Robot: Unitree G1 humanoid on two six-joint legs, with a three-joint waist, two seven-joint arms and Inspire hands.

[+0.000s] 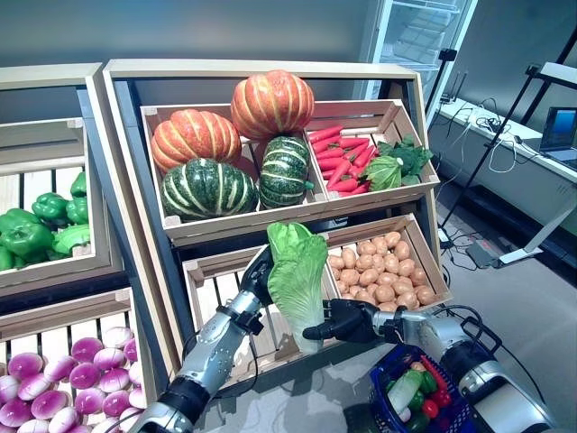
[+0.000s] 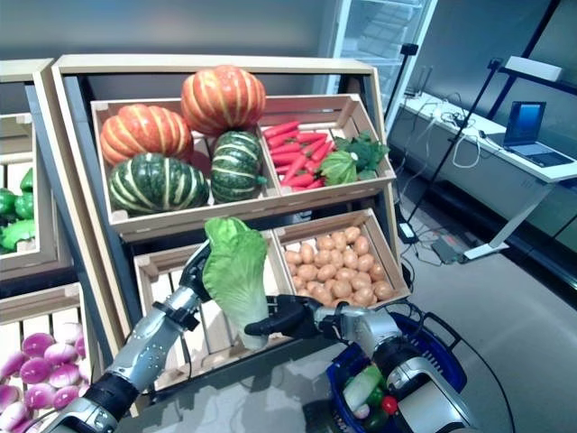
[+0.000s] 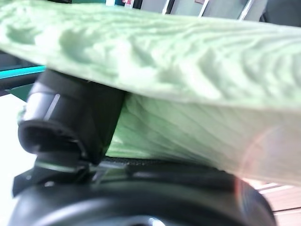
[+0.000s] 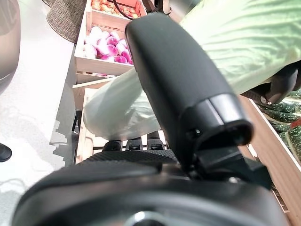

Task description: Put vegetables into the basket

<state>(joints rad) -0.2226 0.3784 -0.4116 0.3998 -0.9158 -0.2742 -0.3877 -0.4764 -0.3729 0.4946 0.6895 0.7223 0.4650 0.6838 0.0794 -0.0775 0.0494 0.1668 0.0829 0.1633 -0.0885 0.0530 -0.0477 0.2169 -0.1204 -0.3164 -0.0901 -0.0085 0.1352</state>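
A pale green cabbage [image 1: 297, 271] is held upright in front of the lower shelf. My left hand [image 1: 257, 278] is curled on its upper left side, and in the left wrist view the thumb [image 3: 70, 117] presses against the leaves [image 3: 188, 70]. My right hand [image 1: 347, 320] reaches in from the right and is open at the cabbage's white base, thumb [image 4: 178, 84] over the leaves [image 4: 244, 42] and fingers beneath. A blue basket [image 1: 383, 368] hangs by my right forearm at the lower right, with a red pepper and several other vegetables inside.
Wooden crates on the slanted shelf hold pumpkins [image 1: 270, 104], carrots [image 1: 341, 158], leafy greens [image 1: 397, 162] and potatoes [image 1: 383, 271]. The slatted crate [image 1: 212, 289] behind the cabbage shows only bare boards. To the left are green peppers [image 1: 36, 225] and purple turnips [image 1: 54, 379]. A desk with a laptop [image 1: 559, 131] stands at the right.
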